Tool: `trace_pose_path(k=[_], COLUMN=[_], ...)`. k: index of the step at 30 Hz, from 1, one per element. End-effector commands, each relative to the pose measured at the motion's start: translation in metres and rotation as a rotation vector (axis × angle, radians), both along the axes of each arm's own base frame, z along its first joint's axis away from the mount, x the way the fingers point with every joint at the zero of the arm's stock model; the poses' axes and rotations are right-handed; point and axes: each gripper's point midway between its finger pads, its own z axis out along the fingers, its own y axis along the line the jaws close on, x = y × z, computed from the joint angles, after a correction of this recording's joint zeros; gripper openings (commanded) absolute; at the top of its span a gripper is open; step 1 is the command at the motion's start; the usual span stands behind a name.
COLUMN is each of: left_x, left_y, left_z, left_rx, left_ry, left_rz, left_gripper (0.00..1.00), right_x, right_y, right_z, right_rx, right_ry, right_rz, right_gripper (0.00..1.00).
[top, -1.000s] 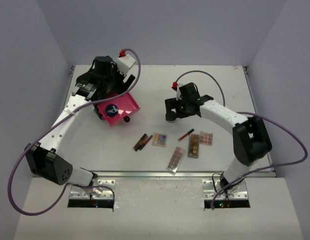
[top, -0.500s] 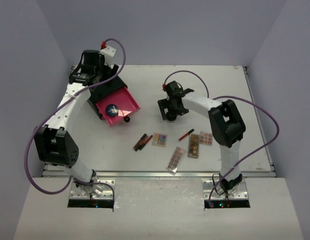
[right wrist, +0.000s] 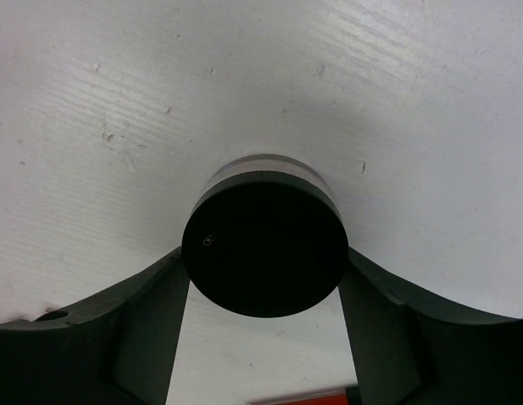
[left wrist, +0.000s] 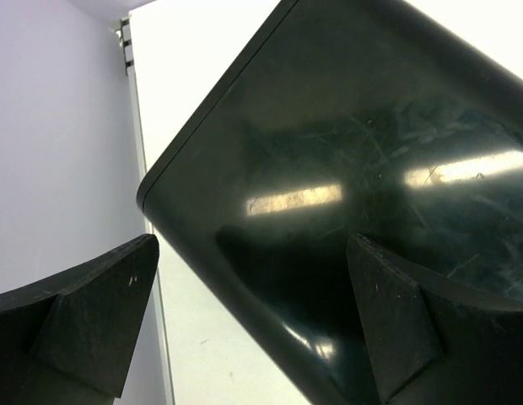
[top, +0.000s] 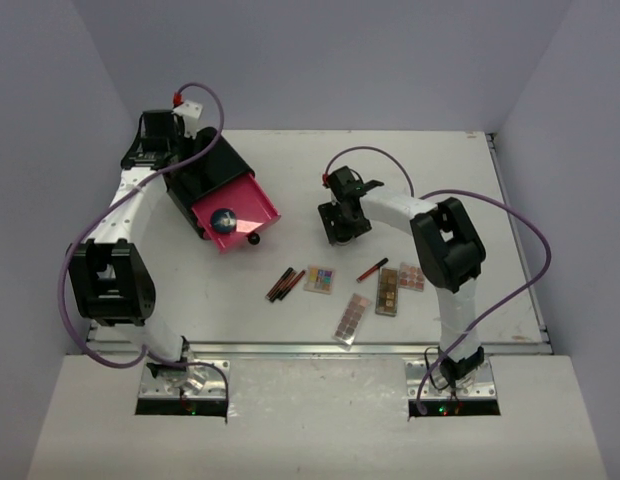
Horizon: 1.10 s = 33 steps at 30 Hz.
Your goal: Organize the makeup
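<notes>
I read the right gripper (right wrist: 263, 266) closing on the black round compact (right wrist: 263, 245), one finger at each side. The compact is at mid-table (top: 290, 160), behind the palettes (top: 387, 291) and sticks (top: 285, 284). The left gripper (left wrist: 245, 312) is spread wide over the black box (left wrist: 354, 143), pinching nothing.
</notes>
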Motion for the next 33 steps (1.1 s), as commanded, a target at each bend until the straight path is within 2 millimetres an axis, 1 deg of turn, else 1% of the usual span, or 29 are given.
trace_pose_path(k=[1, 2, 4, 5, 7, 9, 11, 12, 15, 16, 17, 20, 21, 22, 23, 25, 26, 28, 29, 31, 33], left_x=[0.017, 0.018, 0.016, 0.016, 0.016, 0.017, 0.016, 0.016, 0.016, 0.016, 0.016, 0.016, 0.016, 0.016, 0.016, 0.016, 0.016, 0.014, 0.013, 0.012, 0.011], left_y=[0.011, 0.012, 0.014, 0.014, 0.014, 0.015, 0.017, 0.017, 0.018, 0.018, 0.017, 0.015, 0.014, 0.014, 0.014, 0.013, 0.012, 0.012, 0.013, 0.012, 0.011], left_z=[0.01, 0.008, 0.0, -0.002, -0.007, -0.008, -0.01, -0.011, -0.016, -0.018, -0.02, -0.025, -0.027, -0.028, -0.029, -0.031, -0.032, -0.035, -0.036, -0.037, -0.037], left_rx=[-0.021, -0.019, -0.017, -0.018, -0.018, -0.017, -0.017, -0.017, -0.019, -0.021, -0.022, -0.032, -0.035, -0.037, -0.039, -0.043, -0.044, -0.044, -0.042, -0.04, -0.044], left_ry=[-0.095, -0.093, -0.084, -0.081, -0.078, -0.076, -0.073, -0.071, -0.062, -0.061, -0.058, -0.049, -0.045, -0.045, -0.042, -0.038, -0.035, -0.027, -0.024, -0.023, -0.025], left_rz=[0.02, 0.022, 0.025, 0.024, 0.022, 0.023, 0.022, 0.022, 0.022, 0.019, 0.017, 0.009, 0.006, 0.007, 0.005, 0.001, 0.0, 0.0, 0.0, -0.002, -0.005], left_gripper=[0.91, 0.91, 0.91, 0.91, 0.91, 0.92, 0.92, 0.92, 0.92, 0.91, 0.92, 0.92, 0.92, 0.92, 0.91, 0.92, 0.92, 0.92, 0.91, 0.92, 0.92], right_x=[0.008, 0.009, 0.009, 0.01, 0.011, 0.012, 0.012, 0.014, 0.02, 0.022, 0.024, 0.022, 0.022, 0.019, 0.012, 0.008, 0.008, 0.011, 0.009, 0.001, -0.001], right_y=[0.005, 0.005, 0.005, 0.006, 0.006, 0.006, 0.007, 0.008, 0.018, 0.029, 0.034, 0.073, 0.085, 0.095, 0.114, 0.139, 0.151, 0.178, 0.192, 0.214, 0.229], right_z=[0.003, 0.003, 0.004, 0.005, 0.008, 0.011, 0.018, 0.024, 0.056, 0.081, 0.094, 0.15, 0.163, 0.171, 0.182, 0.19, 0.187, 0.204, 0.206, 0.207, 0.207], right_rx=[0.005, 0.005, 0.007, 0.008, 0.01, 0.01, 0.015, 0.02, 0.066, 0.121, 0.141, 0.285, 0.312, 0.319, 0.332, 0.336, 0.331, 0.352, 0.358, 0.365, 0.369], right_ry=[-0.041, -0.043, -0.046, -0.049, -0.054, -0.061, -0.075, -0.087, -0.153, -0.193, -0.225, -0.346, -0.38, -0.4, -0.428, -0.452, -0.446, -0.482, -0.485, -0.489, -0.503], right_rz=[0.004, 0.006, 0.01, 0.013, 0.02, 0.029, 0.04, 0.044, 0.068, 0.088, 0.093, 0.187, 0.225, 0.256, 0.31, 0.373, 0.397, 0.442, 0.468, 0.513, 0.536], right_gripper=[0.62, 0.58, 0.52, 0.47, 0.34, 0.24, 0.12, 0.12, 0.09, 0.07, 0.06, 0.03, 0.03, 0.03, 0.03, 0.03, 0.03, 0.03, 0.03, 0.03, 0.03])
